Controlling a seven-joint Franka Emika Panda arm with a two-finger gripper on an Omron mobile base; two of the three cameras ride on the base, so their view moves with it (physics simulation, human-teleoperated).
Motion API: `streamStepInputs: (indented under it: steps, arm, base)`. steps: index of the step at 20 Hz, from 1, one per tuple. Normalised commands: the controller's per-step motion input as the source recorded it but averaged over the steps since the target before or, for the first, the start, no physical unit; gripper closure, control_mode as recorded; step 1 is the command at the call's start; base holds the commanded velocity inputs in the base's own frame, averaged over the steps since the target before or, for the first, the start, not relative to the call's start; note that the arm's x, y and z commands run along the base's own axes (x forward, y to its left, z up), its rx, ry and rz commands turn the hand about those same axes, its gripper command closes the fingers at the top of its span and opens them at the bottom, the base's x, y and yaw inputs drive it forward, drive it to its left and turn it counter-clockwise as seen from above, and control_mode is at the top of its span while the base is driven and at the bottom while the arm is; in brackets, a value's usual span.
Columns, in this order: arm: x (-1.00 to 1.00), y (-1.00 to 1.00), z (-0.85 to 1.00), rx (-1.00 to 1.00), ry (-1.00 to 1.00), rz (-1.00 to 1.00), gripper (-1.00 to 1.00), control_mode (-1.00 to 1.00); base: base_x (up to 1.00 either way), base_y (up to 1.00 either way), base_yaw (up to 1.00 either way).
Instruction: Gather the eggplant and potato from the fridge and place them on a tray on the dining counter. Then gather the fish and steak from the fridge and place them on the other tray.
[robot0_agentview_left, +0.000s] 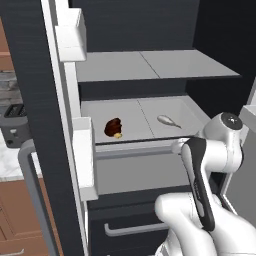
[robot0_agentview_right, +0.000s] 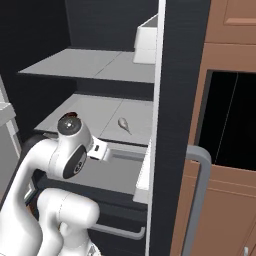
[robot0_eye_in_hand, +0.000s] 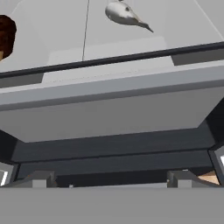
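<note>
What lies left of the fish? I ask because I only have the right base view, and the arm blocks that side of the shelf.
Observer: A dark brown steak lies on the same shelf, left of the fish and clear of it.
Operator: Is the gripper holding anything?
Observer: No. In the hand view the gripper is open and empty, below the shelf's front edge, with the fish farther in.
</note>
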Motion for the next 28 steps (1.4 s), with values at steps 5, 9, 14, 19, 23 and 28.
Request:
streamStepInputs:
  steps: [5, 9, 14, 19, 23, 28]
  arm:
    - [0.0, 0.0, 0.0, 0.0, 0.0, 0.0, -1.0, 1.0]
    - [0.0, 0.1, 0.08, -0.02, -0.02, 0.0, -1.0, -1.0]
    - [0.02, 0.04, 0.43, -0.13, -0.05, -0.01, -1.0, -1.0]
    - [0.25, 0.0, 0.17, -0.1, 0.0, 0.0, -1.0, -1.0]
    - [0.46, -0.01, 0.0, 0.0, 0.04, 0.0, -1.0, -1.0]
    - [0.62, -0.18, 0.0, 0.0, 0.08, 0.03, -1.0, -1.0]
  base:
    - [0.04, 0.0, 0.0]
    - [0.03, 0.05, 0.0]
    - [0.0, 0.0, 0.0]
    - [0.0, 0.0, 0.0]
    - [0.0, 0.0, 0.0]
    - [0.0, 0.0, 0.0]
